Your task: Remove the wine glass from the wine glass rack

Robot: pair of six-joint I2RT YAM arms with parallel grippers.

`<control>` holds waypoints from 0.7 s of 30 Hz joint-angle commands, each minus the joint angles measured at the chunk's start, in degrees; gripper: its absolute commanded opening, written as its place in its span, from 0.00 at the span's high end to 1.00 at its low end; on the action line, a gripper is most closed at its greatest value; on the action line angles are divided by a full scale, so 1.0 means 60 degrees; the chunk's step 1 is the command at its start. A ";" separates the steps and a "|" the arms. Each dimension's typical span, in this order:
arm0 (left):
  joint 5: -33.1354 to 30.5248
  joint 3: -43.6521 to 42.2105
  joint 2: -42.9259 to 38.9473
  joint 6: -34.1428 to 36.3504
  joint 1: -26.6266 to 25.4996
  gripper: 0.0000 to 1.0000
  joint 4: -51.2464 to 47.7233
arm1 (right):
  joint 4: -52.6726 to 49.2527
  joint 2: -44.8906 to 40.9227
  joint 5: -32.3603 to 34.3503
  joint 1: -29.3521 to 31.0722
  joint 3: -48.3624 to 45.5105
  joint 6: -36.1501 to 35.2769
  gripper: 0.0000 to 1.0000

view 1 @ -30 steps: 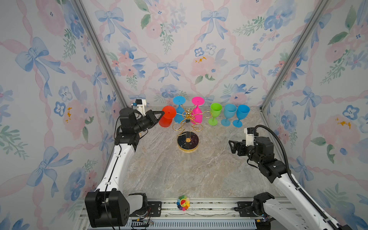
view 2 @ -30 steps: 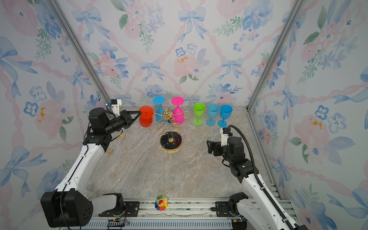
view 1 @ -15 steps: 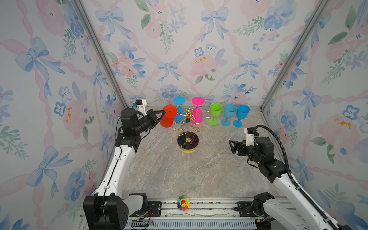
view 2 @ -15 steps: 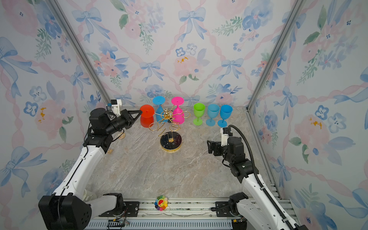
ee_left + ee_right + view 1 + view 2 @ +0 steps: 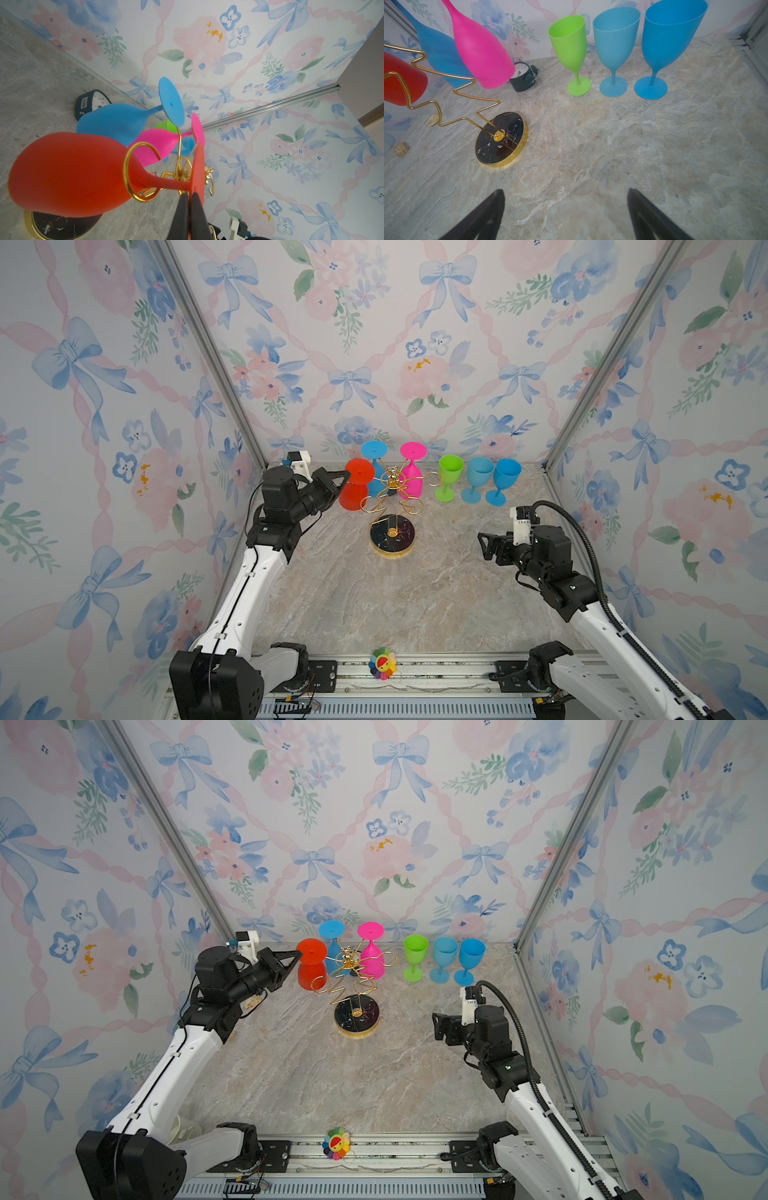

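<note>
The marble counter (image 5: 374, 605) carries the wine glass rack (image 5: 392, 536) near its back edge. The red wine glass (image 5: 353, 495) hangs bowl-down on the rack's left side, its stem inside a gold loop. A blue glass (image 5: 376, 472) and a pink glass (image 5: 411, 481) hang behind the rack's knob. Left of the rack, the left end effector (image 5: 189, 195) is pinched tight on the foot rim of the red wine glass. Well right of the rack, the right end effector (image 5: 565, 190) hangs spread wide, holding nothing.
</note>
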 commanded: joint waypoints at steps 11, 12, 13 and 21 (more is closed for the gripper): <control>-0.0631 0.0998 0.0585 0.0466 -0.0365 1.00 -0.0829 | -0.0159 -0.0132 0.0189 0.0105 -0.0104 0.0102 0.06; -0.0673 0.1040 0.0628 0.0525 -0.0387 1.00 -0.0885 | -0.0164 -0.0136 0.0199 0.0097 -0.0104 0.0106 0.06; -0.0724 0.1085 0.0668 0.0570 -0.0402 1.00 -0.0928 | -0.0162 -0.0134 0.0204 0.0098 -0.0108 0.0106 0.06; -0.0921 0.1391 0.1038 0.0819 -0.0430 1.00 -0.1195 | -0.0160 -0.0110 0.0217 0.0097 -0.0113 0.0093 0.06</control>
